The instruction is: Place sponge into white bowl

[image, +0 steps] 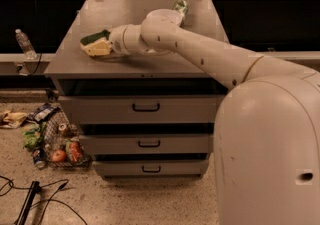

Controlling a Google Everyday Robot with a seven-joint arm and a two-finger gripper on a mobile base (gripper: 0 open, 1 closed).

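The sponge (95, 46), dark green, is at the left side of the grey cabinet top (150, 64). My gripper (106, 45) reaches in from the right and is right at the sponge, with its pale yellow finger in front. The white bowl (162, 15) stands at the back middle of the cabinet top, just behind my arm, which hides its lower part.
A small green-and-white wrapper-like object (180, 6) lies behind the bowl. The cabinet has three drawers (146, 107). A water bottle (24, 44) stands on a ledge at the left. Snacks and cans (52, 144) and cables (35, 201) lie on the floor at the left.
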